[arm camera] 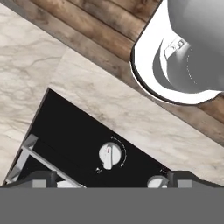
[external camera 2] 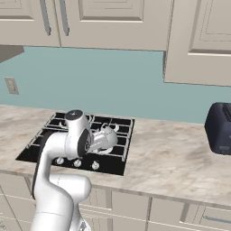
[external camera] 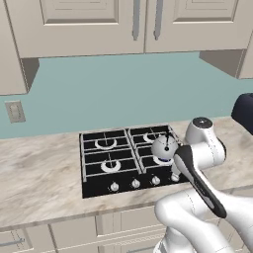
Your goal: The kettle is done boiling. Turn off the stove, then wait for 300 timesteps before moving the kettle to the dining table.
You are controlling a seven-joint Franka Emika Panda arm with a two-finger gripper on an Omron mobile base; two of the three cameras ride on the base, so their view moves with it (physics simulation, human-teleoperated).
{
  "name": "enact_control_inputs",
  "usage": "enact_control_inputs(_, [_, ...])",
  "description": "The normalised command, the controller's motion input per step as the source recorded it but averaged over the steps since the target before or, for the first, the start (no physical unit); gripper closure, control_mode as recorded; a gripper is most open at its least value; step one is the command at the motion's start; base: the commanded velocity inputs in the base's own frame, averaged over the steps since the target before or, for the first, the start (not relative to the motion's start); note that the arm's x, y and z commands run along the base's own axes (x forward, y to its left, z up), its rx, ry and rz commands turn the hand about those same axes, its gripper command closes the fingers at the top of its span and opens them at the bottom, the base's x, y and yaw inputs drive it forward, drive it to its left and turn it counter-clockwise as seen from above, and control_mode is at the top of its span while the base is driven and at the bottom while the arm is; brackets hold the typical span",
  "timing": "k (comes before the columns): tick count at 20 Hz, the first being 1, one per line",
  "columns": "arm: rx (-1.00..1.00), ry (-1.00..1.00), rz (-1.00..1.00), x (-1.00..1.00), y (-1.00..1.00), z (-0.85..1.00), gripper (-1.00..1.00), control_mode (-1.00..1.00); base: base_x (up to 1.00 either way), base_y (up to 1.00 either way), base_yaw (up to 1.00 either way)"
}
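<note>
Left base view: black four-burner stove set into a marbled beige surface, below a pale blue backsplash and cream wall cabinets. Silver dome kettle with thin dark handle sitting on the front right burner. Row of small silver knobs along the stove's front edge. White arm bent over the stove's right front corner, just beside the kettle. Wall outlet far left; dark appliance at the right edge.

Right base view: same stove, kettle partly hidden behind the arm's wrist. Dark toaster standing on the surface well apart to the right.

Hand view: looking down on the stove's front edge, one round silver knob near the middle, a second knob partly visible lower right. Two dark finger tips at the bottom, far apart: jaws released, grasping nothing, apart from the knob. Marbled surface strip and wooden floor beyond it.
</note>
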Motion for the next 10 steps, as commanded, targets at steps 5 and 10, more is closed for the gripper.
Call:
enact_control_inputs(5, [0.0, 0.0, 0.0, 0.11, 0.0, -0.27, -1.0, -1.0, 0.0, 0.0, 0.0])
enact_control_inputs(10, [0.0, 0.0, 0.0, 0.04, 0.0, -0.26, -1.0, -1.0, 0.0, 0.0, 0.0])
